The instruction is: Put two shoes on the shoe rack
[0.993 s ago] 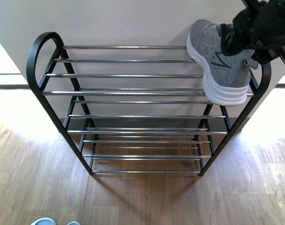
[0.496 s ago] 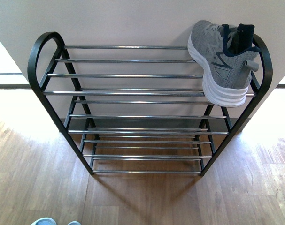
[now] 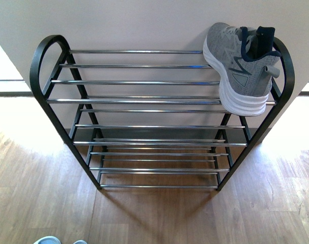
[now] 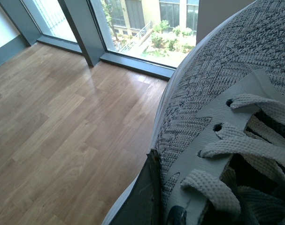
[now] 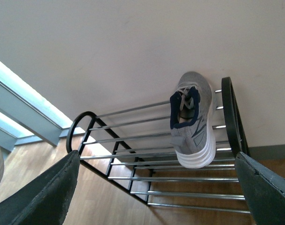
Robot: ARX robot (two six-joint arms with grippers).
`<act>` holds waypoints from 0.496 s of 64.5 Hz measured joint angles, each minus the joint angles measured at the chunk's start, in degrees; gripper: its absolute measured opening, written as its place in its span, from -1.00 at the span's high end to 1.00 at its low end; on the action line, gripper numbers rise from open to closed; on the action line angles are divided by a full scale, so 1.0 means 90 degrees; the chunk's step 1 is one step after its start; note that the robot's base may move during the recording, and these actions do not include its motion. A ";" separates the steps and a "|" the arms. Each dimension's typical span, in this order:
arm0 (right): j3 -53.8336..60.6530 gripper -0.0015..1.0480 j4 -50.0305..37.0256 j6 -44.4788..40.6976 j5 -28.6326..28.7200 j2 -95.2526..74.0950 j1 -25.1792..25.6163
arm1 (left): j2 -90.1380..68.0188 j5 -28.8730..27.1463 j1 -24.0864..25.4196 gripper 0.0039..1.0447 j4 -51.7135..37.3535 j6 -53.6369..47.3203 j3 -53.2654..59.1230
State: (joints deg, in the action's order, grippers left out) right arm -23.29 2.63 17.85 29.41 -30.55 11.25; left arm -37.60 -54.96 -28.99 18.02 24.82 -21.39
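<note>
One grey sneaker (image 3: 239, 63) with a white sole and navy collar rests tilted on the top tier of the black shoe rack (image 3: 45, 96), at its right end against the hoop. The right wrist view shows that same grey sneaker (image 5: 193, 119) on the shoe rack (image 5: 133, 164) from a distance, framed by my open right gripper (image 5: 157, 157). A second grey sneaker (image 4: 217, 79) fills the left wrist view, with my left gripper (image 4: 189, 201) shut on it; one dark finger (image 4: 144, 192) presses its side, the other is hidden. Neither arm shows in the front view.
The rack stands against a white wall (image 3: 144, 23) on a wood floor (image 3: 42, 203). Two pale rounded tips (image 3: 48, 240) peek in at the front view's lower edge. Tall windows (image 4: 147, 23) rise beyond the floor in the left wrist view.
A second ago a dark gripper was at the collar of the sneaker on the rack; it has let go and left the front view. The sneaker stays in place.
</note>
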 joint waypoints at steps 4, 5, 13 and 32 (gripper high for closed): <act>0.0500 -0.56 -0.0964 -0.0712 -0.1528 0.0238 -0.0376 | -0.0002 0.0012 0.0000 0.98 0.0000 0.0000 0.0000; 0.0627 -0.49 -0.1146 -0.0971 -0.1865 0.0325 -0.0464 | -0.0002 0.0019 0.0000 0.98 0.0000 0.0000 0.0000; 0.1069 -0.09 -0.1452 -0.1622 -0.3177 0.0724 -0.1122 | 0.0000 0.0007 0.0000 0.98 0.0000 0.0000 0.0000; 0.1715 0.85 -0.1496 -0.1906 -0.3252 0.1273 -0.1222 | 0.0000 0.0010 0.0000 0.98 0.0000 0.0000 0.0000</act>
State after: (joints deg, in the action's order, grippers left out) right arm -7.86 -10.83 0.69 0.14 -19.09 0.25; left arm -37.60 -54.87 -28.99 18.02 24.82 -21.39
